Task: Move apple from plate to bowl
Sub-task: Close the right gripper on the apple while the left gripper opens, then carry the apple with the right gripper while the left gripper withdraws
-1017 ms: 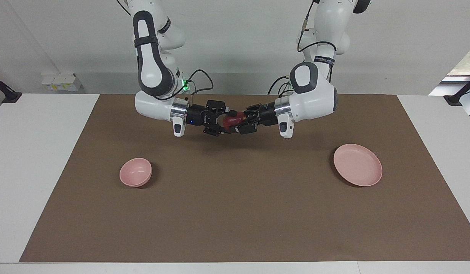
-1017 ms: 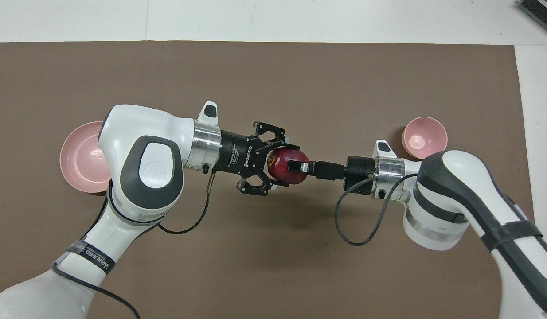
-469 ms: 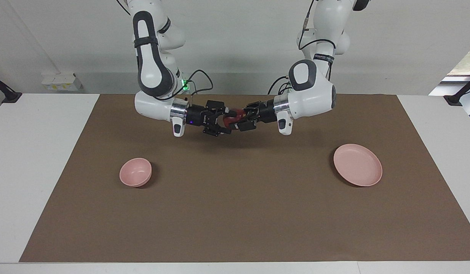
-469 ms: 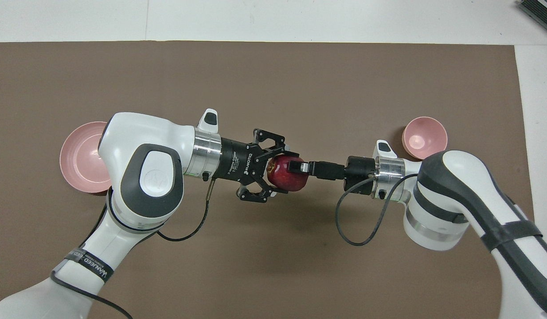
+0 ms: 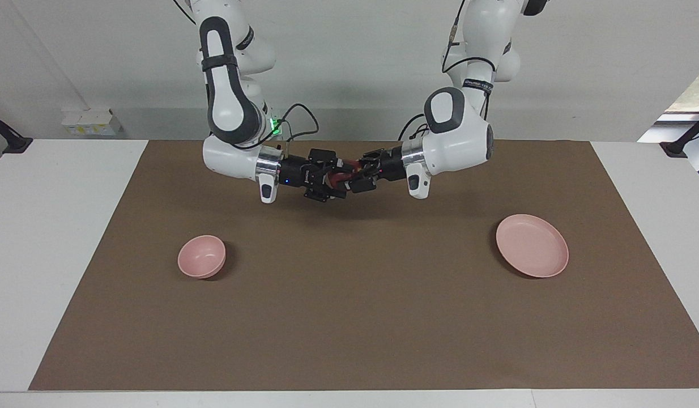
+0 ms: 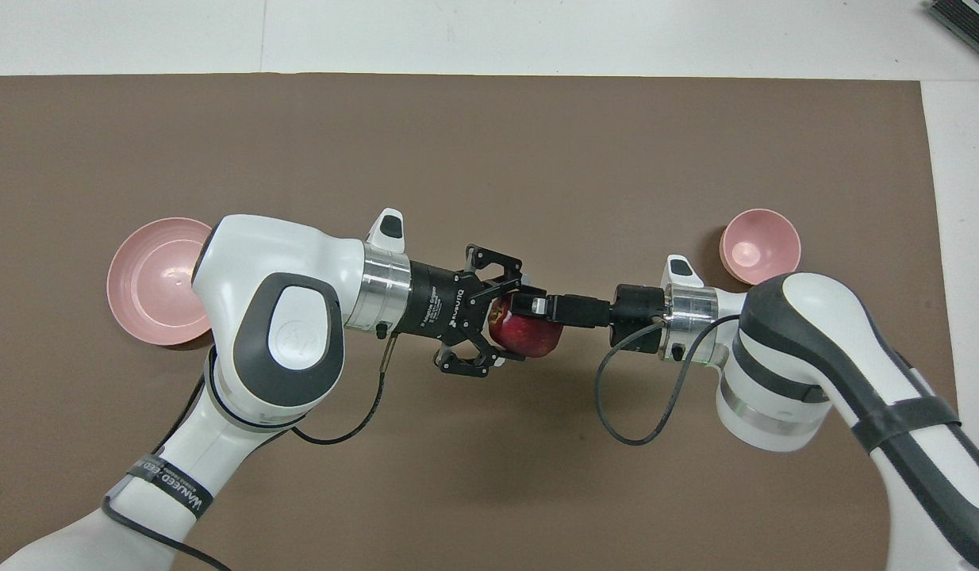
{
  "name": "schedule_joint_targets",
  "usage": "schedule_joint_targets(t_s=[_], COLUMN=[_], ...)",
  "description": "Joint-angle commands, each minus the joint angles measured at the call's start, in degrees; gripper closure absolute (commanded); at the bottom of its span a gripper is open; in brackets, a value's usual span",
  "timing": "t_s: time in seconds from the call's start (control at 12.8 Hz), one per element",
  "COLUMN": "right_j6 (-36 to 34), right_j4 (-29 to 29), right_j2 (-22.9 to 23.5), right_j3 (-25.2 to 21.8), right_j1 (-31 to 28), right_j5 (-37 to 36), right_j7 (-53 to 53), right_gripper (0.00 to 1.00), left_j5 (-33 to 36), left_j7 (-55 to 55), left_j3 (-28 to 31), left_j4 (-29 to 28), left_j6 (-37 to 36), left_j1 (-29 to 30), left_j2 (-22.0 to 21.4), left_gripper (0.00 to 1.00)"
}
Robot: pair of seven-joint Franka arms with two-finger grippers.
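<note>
op: overhead view, entry one. the apple (image 6: 531,339) is off the plate (image 6: 144,281) and up in the air over the brown mat (image 6: 489,159), between plate and bowl (image 6: 767,238). the bowl is my landmark for this note.

obs: who has it?

op: i log both as on it. the left gripper (image 6: 515,319) brackets the apple from the side away from the bowl, and the right gripper (image 6: 529,308) meets it from the bowl's side, lying across its top. the left claw is closed on it and the right claw is still open, and the fruit hangs clear of the mat.

obs: step in hand?

op: my reading is a mid-air handover from left to right. the plate is bare and the bowl is empty.

obs: what does the next move turn on?

op: direction. the apple sits at the right gripper's tip, on the side pointing away from the bowl, while the bowl lies just beside the right arm's wrist. the right arm is plainly the nearer one, so i would draw it back toward the bowl and tip the claw down over the rim.

obs: risk?

op: the left letting go before the right has a firm hold. a round fruit would roll.
</note>
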Motion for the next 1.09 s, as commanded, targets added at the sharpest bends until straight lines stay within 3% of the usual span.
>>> schedule_joint_targets(t_s=[0.0,0.08,0.16,0.31,0.55,0.63,0.86,1.02], right_j6=[0.12,0.20,0.20,0.12,0.03,0.03,-1.20,-1.29], right_j4=[-3.05,-3.06,-2.97,-2.97,-2.53,-2.27,-1.30,1.14], right_j2=[-1.99,-1.91,-1.73,-1.73,-1.47,-1.21,-1.12,-0.59], right_j3=[-0.02,-0.02,-0.02,-0.11,-0.11,-0.11,-0.11,-0.20], right_j1=[0.22,0.14,0.05,-0.39,-0.57,-0.74,-2.76,-4.08], right_j5=[0.60,-0.27,-1.24,-2.30,-2.65,-4.13,-10.72,-20.44], right_j7=[-3.87,-4.14,-4.14,-4.14,-3.70,-3.70,-2.56,-1.25], right_gripper=[0.05,0.29,0.46,0.72,0.73,0.73,0.73,0.73], left_j5=[-1.54,-1.54,-1.54,-1.54,-1.46,-1.46,-1.11,-0.76], left_j7=[-0.76,-0.76,-0.85,-0.85,-0.85,-1.55,-4.28,-4.45], left_j3=[0.83,0.83,0.83,0.91,0.92,0.92,1.09,1.18], left_j4=[-2.17,-2.17,-2.17,-2.26,-2.61,-2.53,-2.26,-2.00], left_j6=[1.47,1.47,1.47,1.47,1.47,1.47,1.21,1.20], left_j1=[-1.21,-1.47,-1.74,-1.83,-1.83,-1.83,-1.48,-1.04], left_j2=[-2.35,-2.44,-2.53,-2.53,-2.79,-2.79,-2.61,-2.35], left_gripper=[1.00,1.00,1.00,1.00,1.00,0.01,0.00,0.00])
